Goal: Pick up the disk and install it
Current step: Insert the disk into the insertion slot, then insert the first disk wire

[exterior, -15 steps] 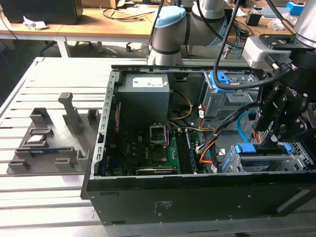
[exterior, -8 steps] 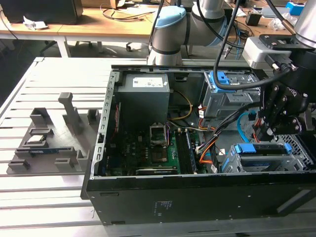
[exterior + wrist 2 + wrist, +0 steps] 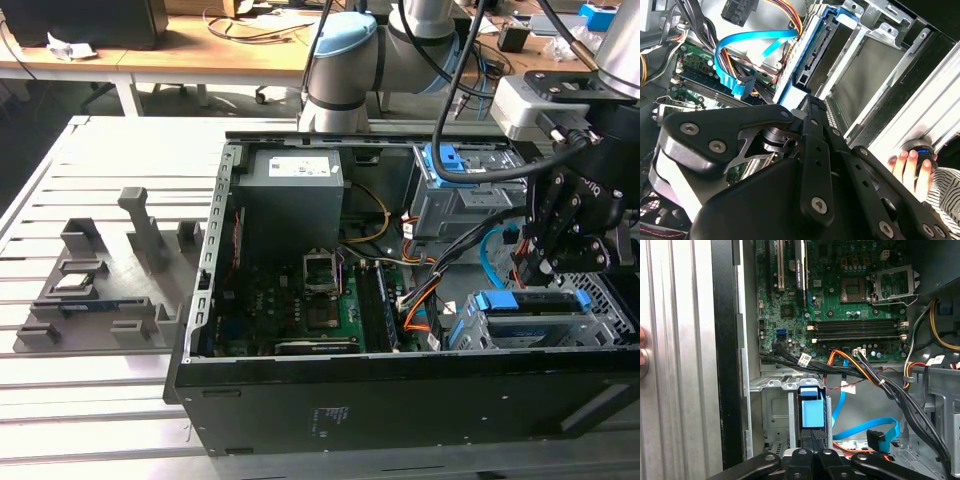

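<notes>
The disk point(image 3: 530, 300), silver with bright blue rails, sits in the drive cage point(image 3: 600, 318) at the front corner of the open computer case, on the exterior view's right. In the second wrist view the disk point(image 3: 812, 55) shows its connector end and one blue rail. In the first wrist view the disk point(image 3: 810, 412) stands edge-on in its slot. My gripper point(image 3: 546, 270) hangs just above it. Its fingers meet at the tip point(image 3: 810, 102), shut, right at the disk's end point(image 3: 815, 447), with nothing seen between them.
Blue data cables point(image 3: 750, 42) and orange-black power leads point(image 3: 860, 367) run close beside the cage. The motherboard point(image 3: 310, 300) and a second drive bay point(image 3: 460, 195) fill the case. A grey fixture point(image 3: 100, 290) lies on the table at the exterior view's left. A person's hand point(image 3: 910, 165) rests outside the case wall.
</notes>
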`<state>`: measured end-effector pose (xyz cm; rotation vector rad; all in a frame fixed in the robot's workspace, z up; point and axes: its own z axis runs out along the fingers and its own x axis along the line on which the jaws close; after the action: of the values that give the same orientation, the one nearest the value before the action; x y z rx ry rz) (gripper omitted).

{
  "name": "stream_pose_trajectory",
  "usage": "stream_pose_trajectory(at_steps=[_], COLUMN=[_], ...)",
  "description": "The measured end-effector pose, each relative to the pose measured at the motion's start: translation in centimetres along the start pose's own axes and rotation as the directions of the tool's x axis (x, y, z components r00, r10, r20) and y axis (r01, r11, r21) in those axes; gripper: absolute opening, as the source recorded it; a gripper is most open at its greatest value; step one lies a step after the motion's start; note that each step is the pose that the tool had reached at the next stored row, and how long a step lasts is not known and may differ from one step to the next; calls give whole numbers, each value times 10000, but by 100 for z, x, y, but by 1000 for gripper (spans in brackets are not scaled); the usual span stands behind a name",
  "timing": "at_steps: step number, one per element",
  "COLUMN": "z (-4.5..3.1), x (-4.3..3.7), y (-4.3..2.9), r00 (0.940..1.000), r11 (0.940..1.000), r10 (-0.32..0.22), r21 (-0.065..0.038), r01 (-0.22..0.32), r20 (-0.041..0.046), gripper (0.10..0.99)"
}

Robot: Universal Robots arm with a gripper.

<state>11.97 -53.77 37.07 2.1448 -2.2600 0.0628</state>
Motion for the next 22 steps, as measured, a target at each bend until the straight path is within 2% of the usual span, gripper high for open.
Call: stream_pose_trajectory(at_steps=[9,11,13,15,17,22], z=[3,5,4,0,-3,-13], x=[0,-5,-33,-115,-235,-476], y=[-1,-21,-87,-169,-236,-326], r00=[10000,10000,10000,10000,10000,9999], r11=[10000,10000,10000,10000,10000,10000], r10=[1,-1,0,1,-1,-2], r21=[0,0,0,2,3,5], r01=[-1,1,0,-1,1,2], r20=[0,2,-4,-28,-64,-102], gripper=[106,106,106,106,106,106])
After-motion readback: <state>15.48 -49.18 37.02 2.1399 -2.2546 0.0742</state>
